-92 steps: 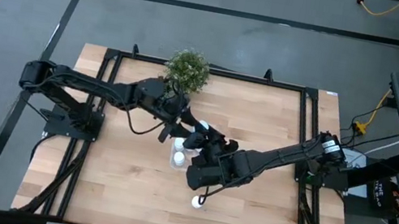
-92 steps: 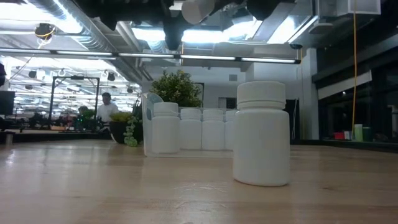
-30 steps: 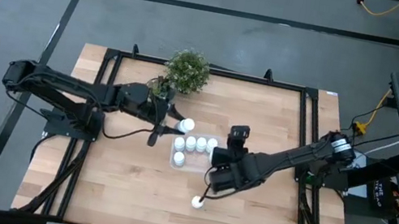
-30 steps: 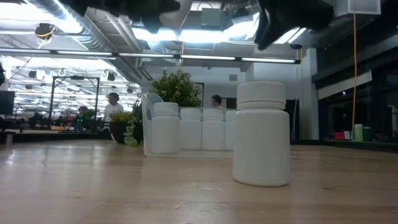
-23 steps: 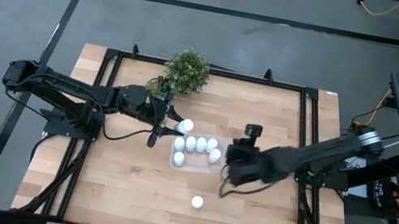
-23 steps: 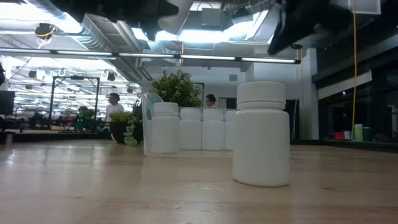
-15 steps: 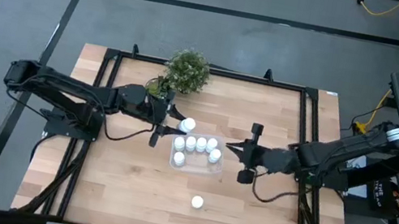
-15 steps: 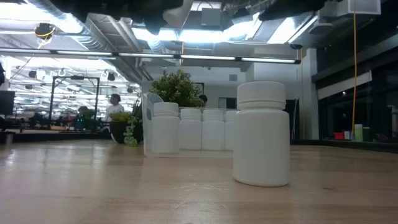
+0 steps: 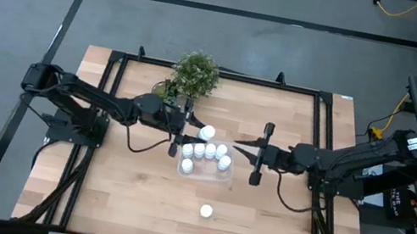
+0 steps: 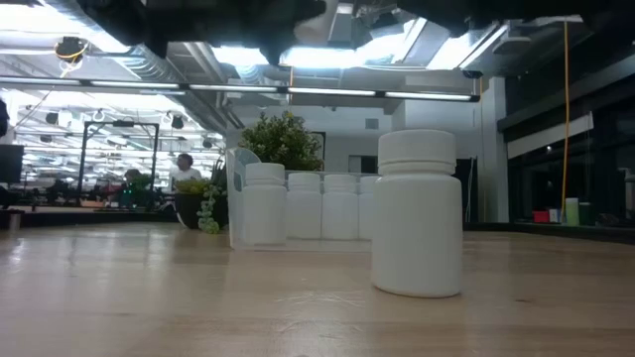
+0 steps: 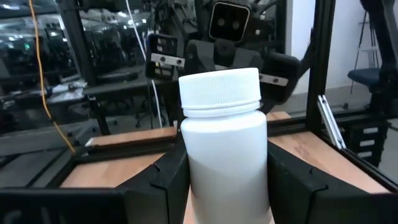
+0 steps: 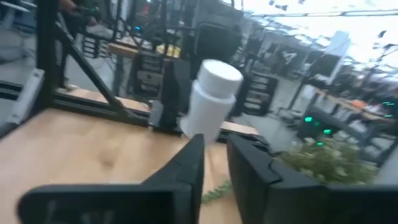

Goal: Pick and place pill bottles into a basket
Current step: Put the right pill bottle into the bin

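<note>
Wooden table [image 9: 127,189], left end effector [image 9: 189,129] gripping a pill bottle [image 9: 206,133] above the basket [image 9: 203,173], right end effector [image 9: 242,148] nearly closed, empty.

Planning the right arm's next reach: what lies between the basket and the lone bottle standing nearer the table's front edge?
Nothing: in the high view, only bare table separates the basket from the lone bottle. The right end effector hovers beside the basket, not over that stretch.

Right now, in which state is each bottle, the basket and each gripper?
left gripper: shut on the held bottle, near the basket.
held bottle: capped, lifted.
basket: holds several upright bottles.
lone bottle: upright on the table, outside the basket.
right gripper: empty, beside the basket.
</note>
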Controlling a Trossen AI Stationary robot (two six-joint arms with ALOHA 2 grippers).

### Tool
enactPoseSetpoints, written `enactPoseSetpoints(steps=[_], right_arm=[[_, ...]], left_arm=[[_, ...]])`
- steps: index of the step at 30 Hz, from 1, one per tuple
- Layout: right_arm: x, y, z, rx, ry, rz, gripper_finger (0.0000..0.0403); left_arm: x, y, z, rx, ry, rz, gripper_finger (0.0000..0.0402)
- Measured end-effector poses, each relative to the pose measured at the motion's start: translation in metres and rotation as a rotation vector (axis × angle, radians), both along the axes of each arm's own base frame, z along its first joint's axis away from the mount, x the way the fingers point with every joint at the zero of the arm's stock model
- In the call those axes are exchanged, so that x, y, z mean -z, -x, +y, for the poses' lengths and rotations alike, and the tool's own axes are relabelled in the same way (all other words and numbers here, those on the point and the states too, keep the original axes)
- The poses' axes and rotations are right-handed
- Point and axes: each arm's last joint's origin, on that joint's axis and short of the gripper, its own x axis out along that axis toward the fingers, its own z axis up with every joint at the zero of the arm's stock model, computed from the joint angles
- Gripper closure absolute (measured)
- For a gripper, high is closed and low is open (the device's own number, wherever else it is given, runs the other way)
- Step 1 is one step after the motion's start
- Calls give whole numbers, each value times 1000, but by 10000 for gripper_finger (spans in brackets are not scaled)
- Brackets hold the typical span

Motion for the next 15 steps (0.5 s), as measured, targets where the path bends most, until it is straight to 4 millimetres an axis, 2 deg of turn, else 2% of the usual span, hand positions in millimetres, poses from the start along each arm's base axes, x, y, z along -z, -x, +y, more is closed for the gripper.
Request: enactPoseSetpoints(steps=[4, 10, 15], right_arm=[[-10, -12, 1, -43, -47, 30, 284], [-24, -35, -2, -14, -99, 94, 204], [-38, -59, -12, 62, -179, 260, 157]], left_arm=[[5, -5, 0, 0, 0, -9, 242], [5, -5, 0, 0, -1, -11, 242], [4, -5, 0, 0, -17, -24, 242]])
